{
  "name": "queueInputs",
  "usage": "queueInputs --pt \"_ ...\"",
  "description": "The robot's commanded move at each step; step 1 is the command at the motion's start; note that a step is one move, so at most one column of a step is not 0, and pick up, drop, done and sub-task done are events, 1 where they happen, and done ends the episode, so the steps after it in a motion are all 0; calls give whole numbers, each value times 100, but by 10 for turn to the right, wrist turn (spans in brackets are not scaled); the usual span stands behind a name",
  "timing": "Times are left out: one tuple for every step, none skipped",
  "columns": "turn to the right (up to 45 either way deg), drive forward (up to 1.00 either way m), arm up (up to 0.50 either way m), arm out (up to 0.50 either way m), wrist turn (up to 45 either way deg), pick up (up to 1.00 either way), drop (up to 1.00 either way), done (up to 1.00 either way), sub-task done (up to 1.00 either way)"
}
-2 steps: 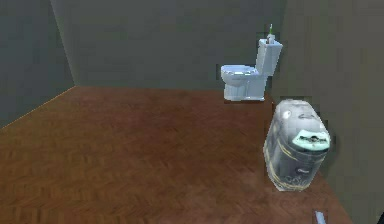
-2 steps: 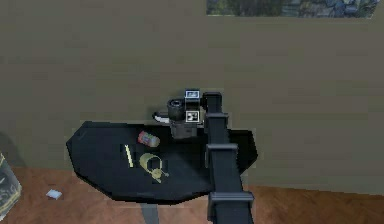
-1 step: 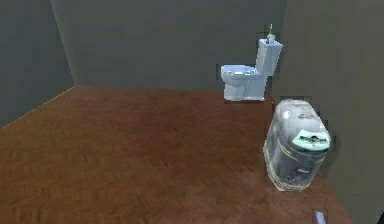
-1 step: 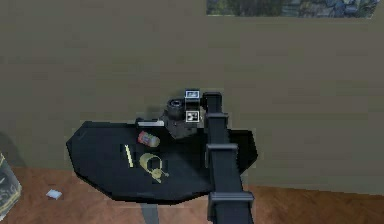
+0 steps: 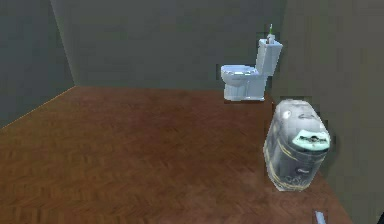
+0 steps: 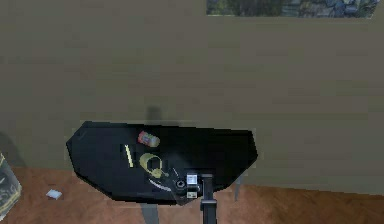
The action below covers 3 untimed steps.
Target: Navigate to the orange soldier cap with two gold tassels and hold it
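The robot stands side-on to the wall (image 6: 200, 70) and its black table (image 6: 100, 150), likely so the arm (image 6: 207, 208) can reach. The gripper (image 6: 176, 186) is at the tabletop's near edge; whether it holds anything cannot be told. Just beside it lies a yellowish looped thing (image 6: 152, 164), possibly the cap.

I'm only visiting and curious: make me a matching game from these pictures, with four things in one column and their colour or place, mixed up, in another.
Things:
1. toilet
2. table
3. picture
4. thin stick

Descriptions:
A. high on the wall
B. yellow, lying on the tabletop
C. white, in the far corner
D. black, standing against the wall

Pairs: 1-C, 2-D, 3-A, 4-B
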Motion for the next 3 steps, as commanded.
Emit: queueInputs --pt "0 0 0 0 0 100 0 0 0" --pt "0 0 10 0 0 0 0 0 0" --pt "0 0 0 0 0 0 0 100 0"
